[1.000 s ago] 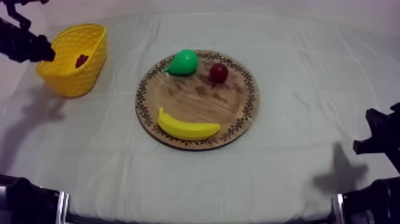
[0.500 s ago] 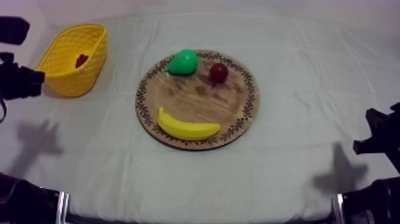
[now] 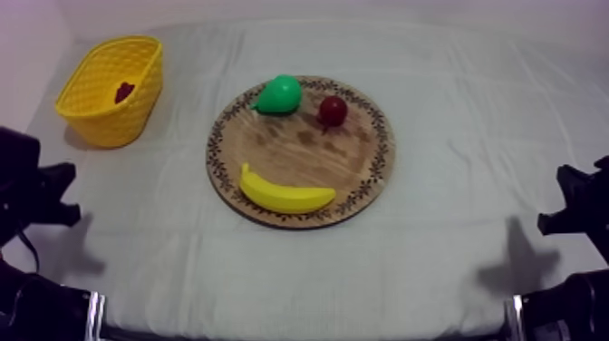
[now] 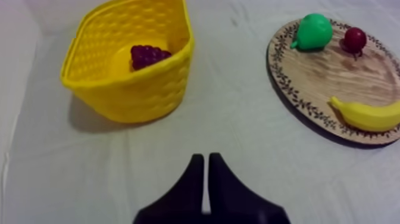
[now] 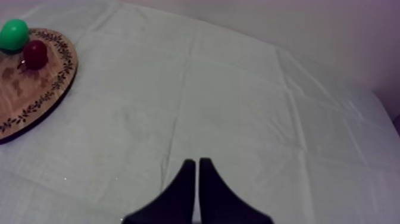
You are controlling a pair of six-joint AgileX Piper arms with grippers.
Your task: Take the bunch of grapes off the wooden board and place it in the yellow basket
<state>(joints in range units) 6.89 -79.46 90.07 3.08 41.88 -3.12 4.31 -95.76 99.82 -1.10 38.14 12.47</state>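
Observation:
The dark purple bunch of grapes [image 3: 124, 91] lies inside the yellow basket [image 3: 109, 91] at the far left of the table. In the left wrist view the grapes [image 4: 149, 55] rest on the floor of the basket [image 4: 128, 77]. My left gripper [image 4: 206, 158] is shut on nothing, hanging over bare cloth short of the basket. In the top view the left gripper [image 3: 56, 192] sits low at the left side. My right gripper [image 5: 196, 162] is shut and holds nothing, low at the right side [image 3: 557, 201].
The round wooden board [image 3: 308, 150] in the middle carries a green pear [image 3: 279, 94], a small red fruit [image 3: 333, 111] and a banana [image 3: 285, 193]. Bare cloth lies between the basket and the board and across the right half.
My left arm has drawn back from beside the basket toward the near left edge of the table. The grapes stay in the basket. The right arm has not moved.

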